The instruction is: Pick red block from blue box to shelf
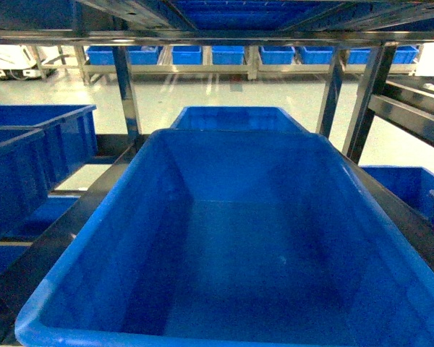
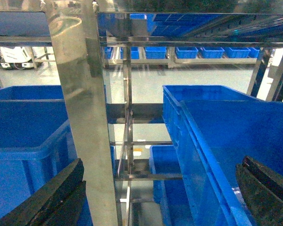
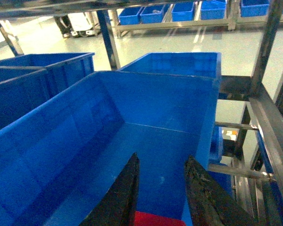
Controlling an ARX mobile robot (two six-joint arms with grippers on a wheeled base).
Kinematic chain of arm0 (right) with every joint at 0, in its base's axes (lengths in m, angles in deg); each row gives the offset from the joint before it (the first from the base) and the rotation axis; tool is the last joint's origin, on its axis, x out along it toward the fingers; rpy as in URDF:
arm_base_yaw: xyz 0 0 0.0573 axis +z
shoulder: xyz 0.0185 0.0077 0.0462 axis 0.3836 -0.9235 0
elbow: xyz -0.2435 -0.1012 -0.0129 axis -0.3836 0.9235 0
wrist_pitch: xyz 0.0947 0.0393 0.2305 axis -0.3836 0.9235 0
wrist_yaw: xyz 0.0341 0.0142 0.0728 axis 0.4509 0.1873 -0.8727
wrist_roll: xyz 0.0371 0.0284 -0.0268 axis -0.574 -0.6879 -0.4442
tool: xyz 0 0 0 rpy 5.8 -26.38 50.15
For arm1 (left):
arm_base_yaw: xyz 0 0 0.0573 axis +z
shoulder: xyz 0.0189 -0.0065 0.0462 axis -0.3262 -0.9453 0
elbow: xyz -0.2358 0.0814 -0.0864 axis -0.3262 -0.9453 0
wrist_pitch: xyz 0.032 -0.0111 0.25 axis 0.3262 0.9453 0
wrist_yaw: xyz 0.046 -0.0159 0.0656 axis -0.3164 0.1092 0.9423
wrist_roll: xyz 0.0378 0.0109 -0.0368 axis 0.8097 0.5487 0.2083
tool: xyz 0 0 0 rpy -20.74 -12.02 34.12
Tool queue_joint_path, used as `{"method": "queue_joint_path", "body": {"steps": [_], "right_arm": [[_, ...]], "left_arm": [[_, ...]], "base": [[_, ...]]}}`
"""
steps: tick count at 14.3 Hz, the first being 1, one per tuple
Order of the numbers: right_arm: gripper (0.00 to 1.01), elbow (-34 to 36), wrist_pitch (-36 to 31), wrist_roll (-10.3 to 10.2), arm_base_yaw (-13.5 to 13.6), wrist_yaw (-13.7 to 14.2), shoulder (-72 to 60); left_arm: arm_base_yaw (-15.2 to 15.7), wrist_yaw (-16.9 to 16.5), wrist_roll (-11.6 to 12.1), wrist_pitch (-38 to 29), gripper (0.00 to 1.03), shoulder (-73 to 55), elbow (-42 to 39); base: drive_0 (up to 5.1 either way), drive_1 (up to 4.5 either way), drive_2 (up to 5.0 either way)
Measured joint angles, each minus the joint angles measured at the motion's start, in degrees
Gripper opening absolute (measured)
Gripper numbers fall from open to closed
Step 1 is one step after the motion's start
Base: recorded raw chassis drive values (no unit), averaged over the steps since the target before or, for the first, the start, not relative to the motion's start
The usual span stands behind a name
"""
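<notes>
Steel shelf ahead, deep blue bin below: right gripper clamps the red block over it for release, left gripper gaping, empty.

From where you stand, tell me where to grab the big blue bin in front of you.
Probably the rolled rim on a long side, taken from above with one pincer finger inside and one outside. The blue bin is too wide to span, and its smooth walls slope.
</notes>
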Motion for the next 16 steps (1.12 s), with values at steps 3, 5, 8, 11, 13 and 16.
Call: {"method": "queue_joint_path", "body": {"steps": [3, 5, 8, 11, 13, 16], "right_arm": [[0.25, -4.4, -5.8, 1.9, 1.0, -7.2, -12.9], [0.25, -5.2, -9.2, 1.9, 1.0, -11.2, -17.6], [0.3, -5.3, -12.7, 3.1, 4.9, -12.5, -19.3], [0.67, -0.8, -10.7, 4.5, 2.2, -12.9, -12.3], [0.92, 2.8, -7.2, 4.4, -4.9, -15.1, -3.2], [0.98, 7.0, 7.0, 5.9, -19.3, -11.5, 17.9]], "left_arm": [[0.0, 0.0, 0.0, 0.0, 0.98, 0.0, 0.0], [0.0, 0.0, 0.0, 0.0, 0.98, 0.0, 0.0], [0.0, 0.0, 0.0, 0.0, 0.98, 0.0, 0.0], [0.0, 0.0, 0.0, 0.0, 0.98, 0.0, 0.0], [0.0, 0.0, 0.0, 0.0, 0.98, 0.0, 0.0], [0.0, 0.0, 0.0, 0.0, 0.98, 0.0, 0.0]], "base": [[-1.5, -1.46, -1.5], [-1.5, -1.46, -1.5], [-1.5, -1.46, -1.5], [-1.0, -0.98, -1.0], [0.0, 0.0, 0.0], [0.0, 0.0, 0.0]]}}
